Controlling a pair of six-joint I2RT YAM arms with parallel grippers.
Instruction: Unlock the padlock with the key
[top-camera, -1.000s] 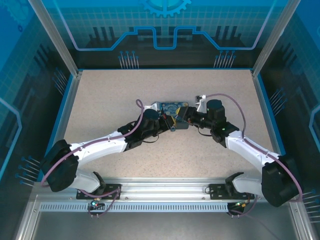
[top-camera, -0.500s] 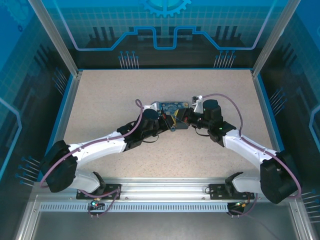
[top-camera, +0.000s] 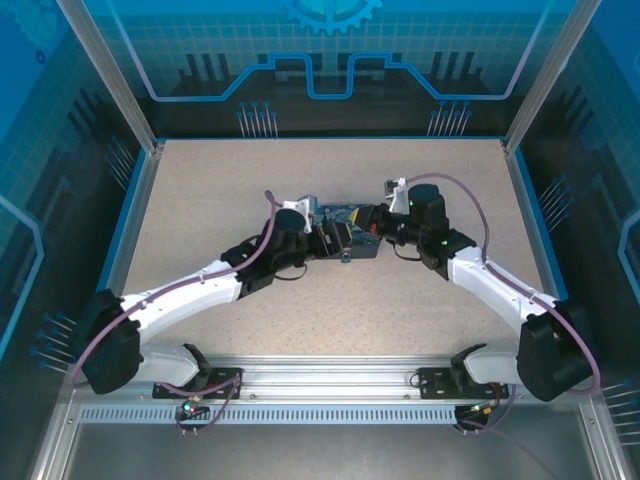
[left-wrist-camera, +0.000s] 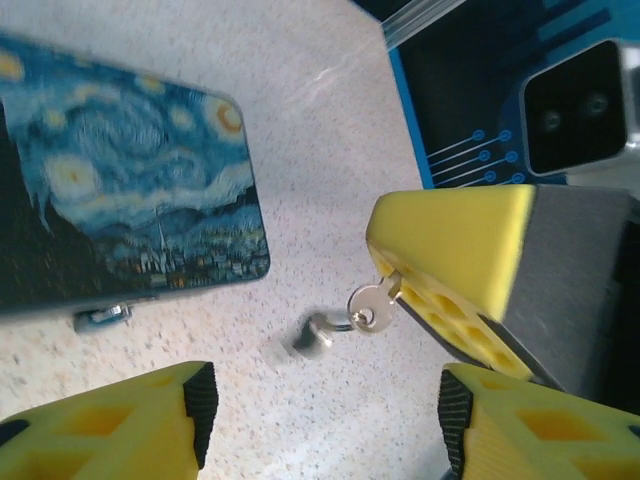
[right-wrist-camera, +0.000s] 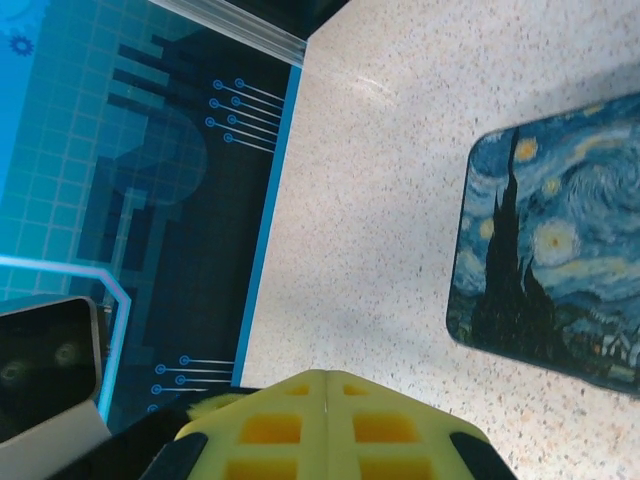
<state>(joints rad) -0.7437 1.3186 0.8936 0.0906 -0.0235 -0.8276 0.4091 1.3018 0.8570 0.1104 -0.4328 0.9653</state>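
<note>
Speckled table (top-camera: 200, 200); flat on it, painted tin (left-wrist-camera: 130, 190). Wide-open, empty left fingers (left-wrist-camera: 110, 430) near the tin. Tightly closed right fingers (left-wrist-camera: 450, 250), pinching the key (left-wrist-camera: 378, 296). Tiny padlock (left-wrist-camera: 100, 316) at the tin's edge, apart from the key.

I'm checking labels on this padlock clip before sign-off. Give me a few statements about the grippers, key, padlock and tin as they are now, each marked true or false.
1. The right gripper is shut on the key. True.
2. The left gripper is shut. False: its jaws stand well apart, with nothing between them.
3. The key sits in the padlock. False: the padlock lies on the table at the edge of the painted tin, apart from the key.
4. The painted tin lies flat on the table. True.
</note>
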